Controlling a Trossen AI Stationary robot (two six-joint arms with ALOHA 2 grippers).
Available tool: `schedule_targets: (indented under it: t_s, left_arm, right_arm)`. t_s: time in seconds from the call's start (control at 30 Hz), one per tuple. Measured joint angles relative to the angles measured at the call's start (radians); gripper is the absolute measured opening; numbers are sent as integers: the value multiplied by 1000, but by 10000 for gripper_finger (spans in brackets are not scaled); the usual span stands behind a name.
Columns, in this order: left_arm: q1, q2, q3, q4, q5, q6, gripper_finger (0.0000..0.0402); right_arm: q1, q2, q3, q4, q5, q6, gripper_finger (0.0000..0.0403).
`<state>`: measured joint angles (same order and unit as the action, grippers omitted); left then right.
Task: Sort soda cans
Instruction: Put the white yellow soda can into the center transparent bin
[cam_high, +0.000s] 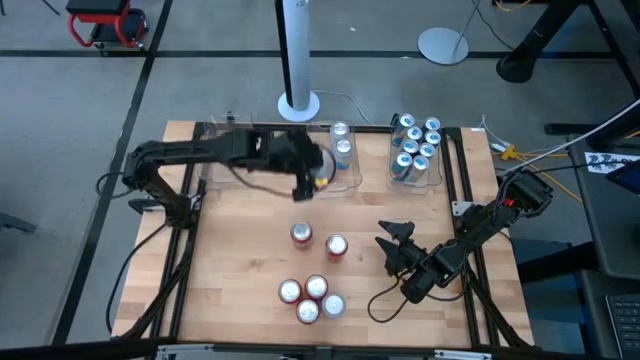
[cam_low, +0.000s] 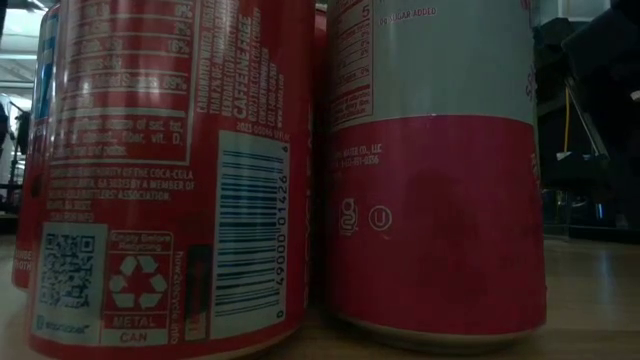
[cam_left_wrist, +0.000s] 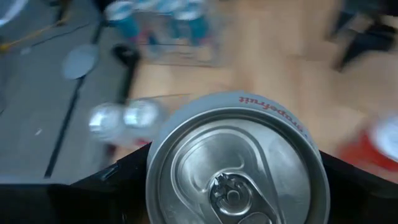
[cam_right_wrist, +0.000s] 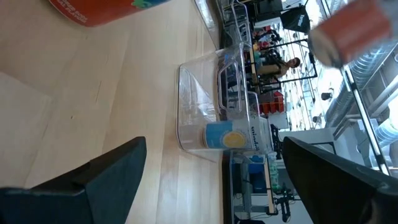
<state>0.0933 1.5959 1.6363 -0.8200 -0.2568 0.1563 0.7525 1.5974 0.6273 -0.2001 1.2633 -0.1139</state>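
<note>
The left gripper (cam_high: 305, 180) holds a silver can (cam_left_wrist: 236, 165) upright, top up, at about 11 o'clock on the table, beside the middle clear bin (cam_high: 345, 180). It likely needs lowering into that bin next. The right gripper (cam_high: 393, 243) waits wide, holding nothing, at 4 o'clock.

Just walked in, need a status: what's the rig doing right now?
It's sorting soda cans. The left hand holds a silver-topped can by the middle bin, which already has two cans. The right bin is full of teal cans. Six loose cans wait on the table. The right hand sits open and empty near them.
</note>
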Motion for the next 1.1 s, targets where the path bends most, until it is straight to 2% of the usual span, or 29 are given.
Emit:
schedule_targets:
  t_s: [0.27, 0.47, 0.7, 0.83, 1.1]
  left_arm:
    - [225, 14, -8, 57, -1, -103, 296]
    - [345, 86, -10, 57, 6, -152, 296]
    - [420, 194, -10, 90, 39, -167, 296]
    - [453, 250, -10, 119, 124, -172, 296]
    - [466, 338, -10, 170, 153, -166, 296]
  right_arm:
    - [0, 0, 0, -3, 0, 0, 374]
    - [0, 0, 0, -6, 0, 0, 374]
    - [0, 0, 0, -8, 1, 0, 374]
    - [0, 0, 0, -10, 2, 0, 374]
    - [0, 0, 0, -11, 4, -4, 374]
